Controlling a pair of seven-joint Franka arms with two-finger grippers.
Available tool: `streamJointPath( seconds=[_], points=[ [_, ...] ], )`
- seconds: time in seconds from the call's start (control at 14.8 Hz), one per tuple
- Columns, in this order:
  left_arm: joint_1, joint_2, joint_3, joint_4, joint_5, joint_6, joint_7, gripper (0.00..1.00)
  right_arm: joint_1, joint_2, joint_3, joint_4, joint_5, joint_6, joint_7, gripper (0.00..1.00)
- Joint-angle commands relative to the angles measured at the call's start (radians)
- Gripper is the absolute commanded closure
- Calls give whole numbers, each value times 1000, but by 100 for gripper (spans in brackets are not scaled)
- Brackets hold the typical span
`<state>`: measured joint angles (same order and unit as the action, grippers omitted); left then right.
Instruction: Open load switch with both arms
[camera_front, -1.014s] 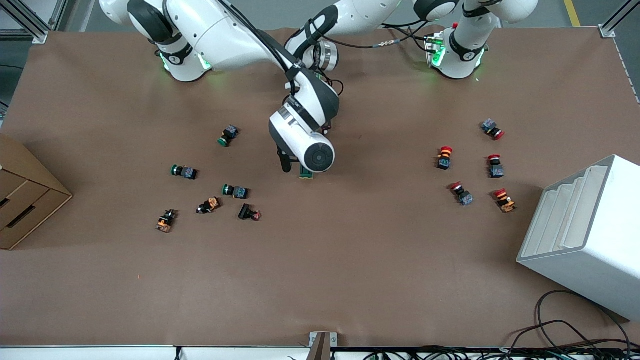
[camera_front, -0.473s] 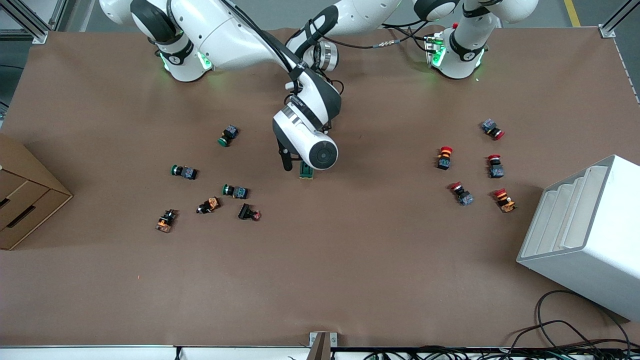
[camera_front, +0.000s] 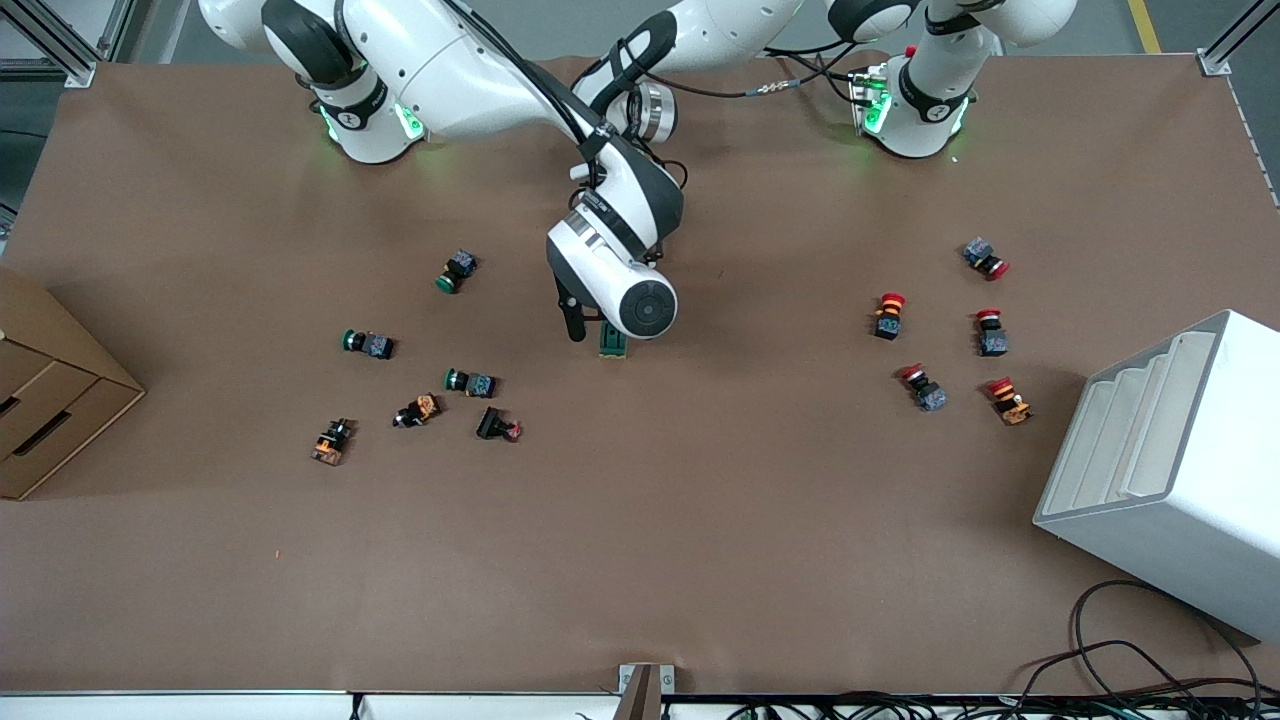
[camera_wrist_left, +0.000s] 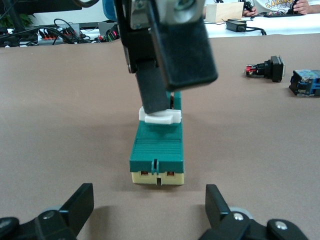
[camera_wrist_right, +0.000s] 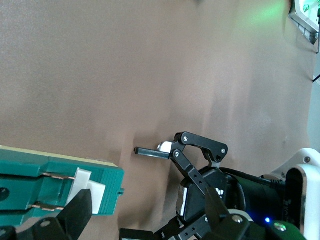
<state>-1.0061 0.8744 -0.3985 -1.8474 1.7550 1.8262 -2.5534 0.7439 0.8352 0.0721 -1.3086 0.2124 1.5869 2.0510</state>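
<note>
"What lies nearest the front edge of the worktop?"

"A white bin, by the corner at the left arm's end. Farther in, red buttons lie at that end and green-capped ones toward the right arm's end."

"And the load switch?"

"Flat near the worktop's middle, about midway between the two end edges."

"The grippers?"

"The left gripper hangs low over the worktop, facing the switch's cream end. Its jaws are released, spread wider than the block and touching nothing. The right gripper stands over the switch with its jaws released too, and one finger is above the white tab."
</note>
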Motion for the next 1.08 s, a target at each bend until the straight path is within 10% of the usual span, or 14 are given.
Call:
streamJointPath(
  seconds=[0.0, 0.74, 1.01],
  points=[
    [4, -8, -2, 4, 6, -2, 24, 2, 8, -5, -3, -21, -19, 24, -3, 0],
    [14, -29, -8, 10, -3, 19, 74, 2, -110, -64, -15, 77, -60, -31, -329, 0],
    [15, -70, -28, 78, -200, 21, 267, 3, -208, -169, -12, 13, -177, 25, -625, 0]
  ],
)
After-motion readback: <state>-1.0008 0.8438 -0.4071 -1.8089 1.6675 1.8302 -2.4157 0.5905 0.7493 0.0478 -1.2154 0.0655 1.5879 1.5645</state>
